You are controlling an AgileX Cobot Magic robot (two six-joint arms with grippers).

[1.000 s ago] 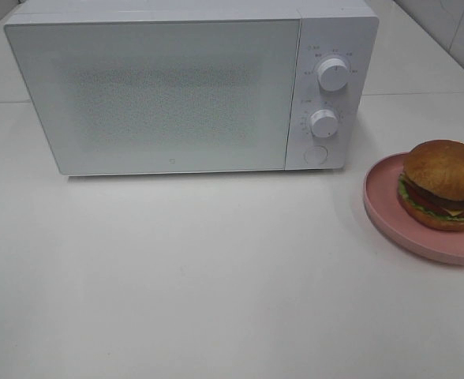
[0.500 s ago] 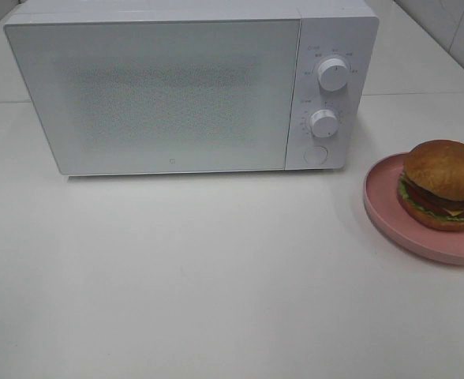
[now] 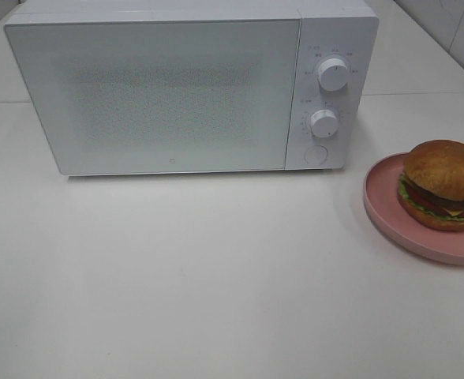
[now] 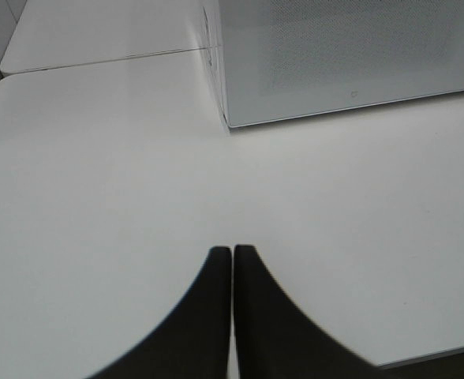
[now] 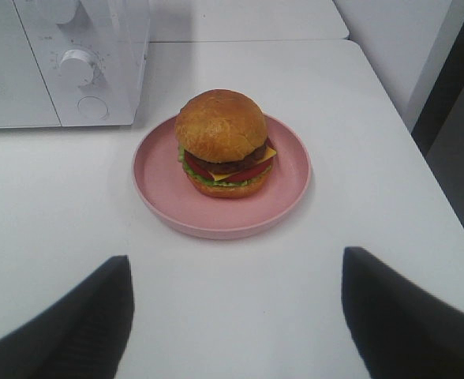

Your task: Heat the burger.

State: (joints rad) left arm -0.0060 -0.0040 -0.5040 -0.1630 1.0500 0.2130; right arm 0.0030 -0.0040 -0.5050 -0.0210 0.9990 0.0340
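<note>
The burger (image 3: 443, 184) with its golden-brown bun, lettuce, tomato and cheese sits on a round pink plate (image 3: 382, 207) at the table's right edge. It also shows in the right wrist view (image 5: 223, 141) on the plate (image 5: 162, 181). The white microwave (image 3: 169, 91) stands at the back with its door shut. My right gripper (image 5: 236, 312) is open, its fingers wide apart, short of the plate. My left gripper (image 4: 232, 272) is shut and empty over bare table, near the microwave's front left corner (image 4: 226, 118). Neither gripper shows in the exterior high view.
The microwave's panel carries two knobs (image 3: 333, 73) and a round button (image 3: 316, 155). The white table (image 3: 216, 268) ends just right of the plate. A second table surface lies behind the microwave (image 4: 98, 31).
</note>
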